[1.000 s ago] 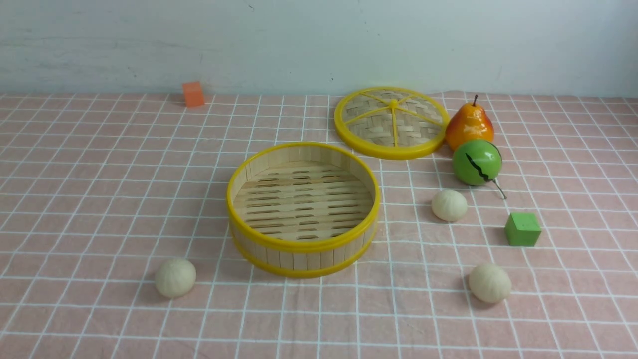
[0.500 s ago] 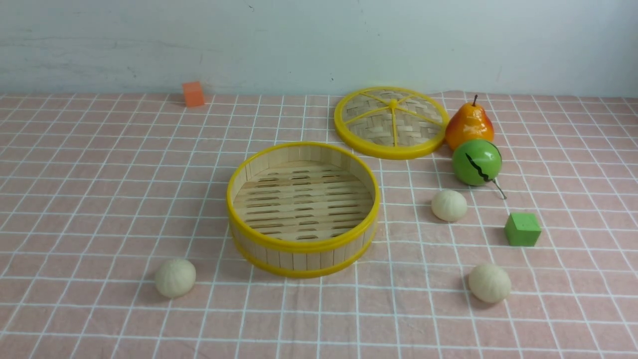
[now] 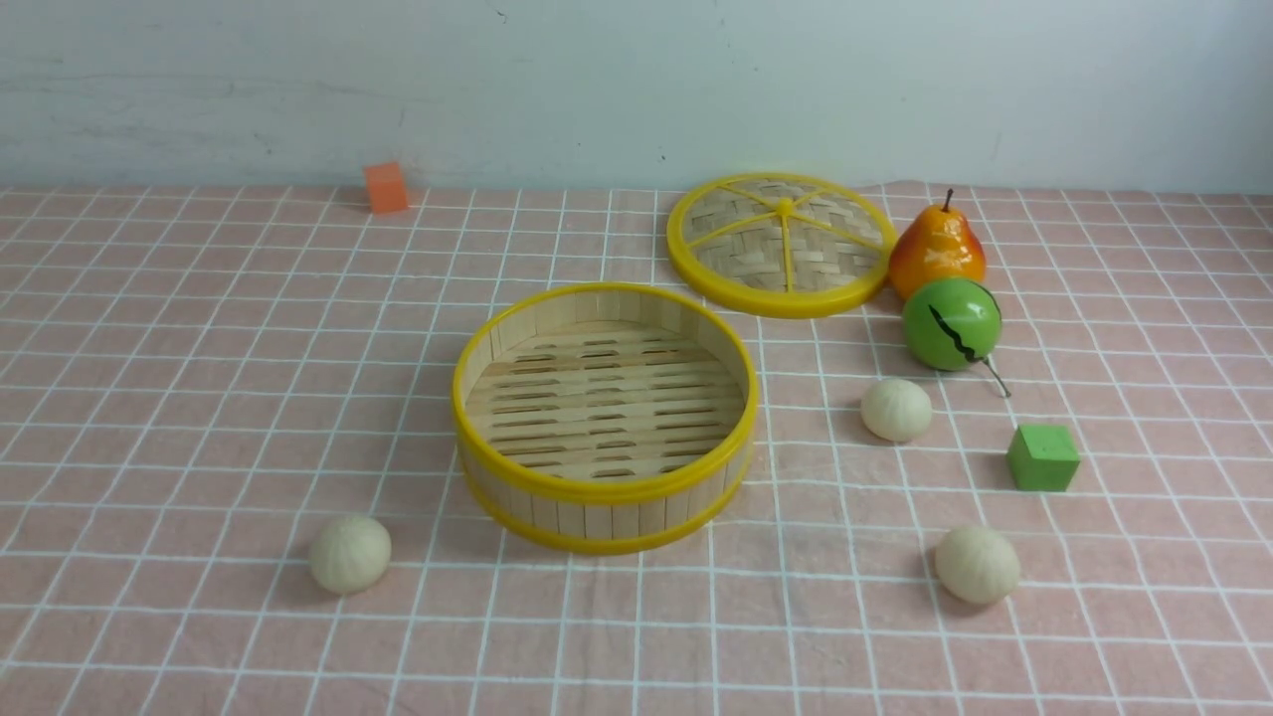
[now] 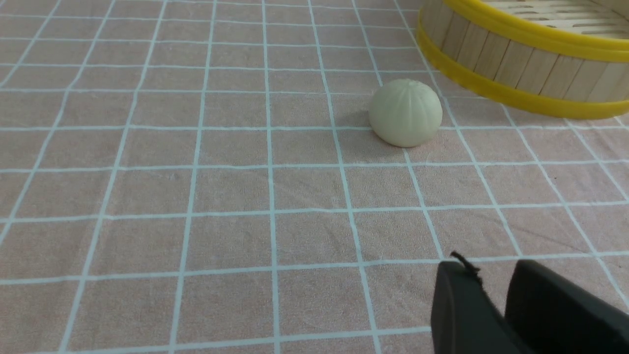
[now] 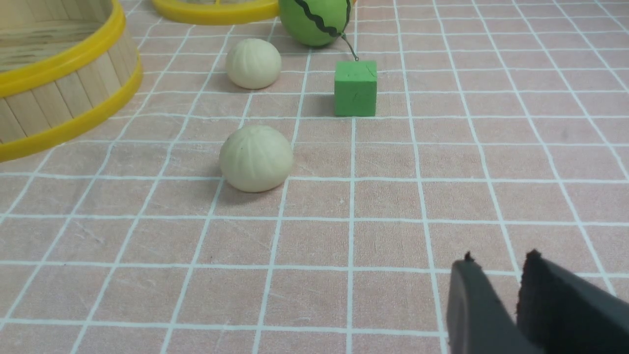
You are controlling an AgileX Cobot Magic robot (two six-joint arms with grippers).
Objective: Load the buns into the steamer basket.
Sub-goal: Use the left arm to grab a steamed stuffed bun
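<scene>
Presently, left gripper hangs low, jaws slightly parted, empty. Left bun sits ahead of it, well apart, near the steamer basket. Right gripper likewise parted, empty. Near right bun ahead, apart. Far right bun beyond, near green cube. All three lie outside the basket.

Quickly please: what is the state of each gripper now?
Left gripper: slightly open, holding nothing.
Right gripper: slightly open, holding nothing.
</scene>
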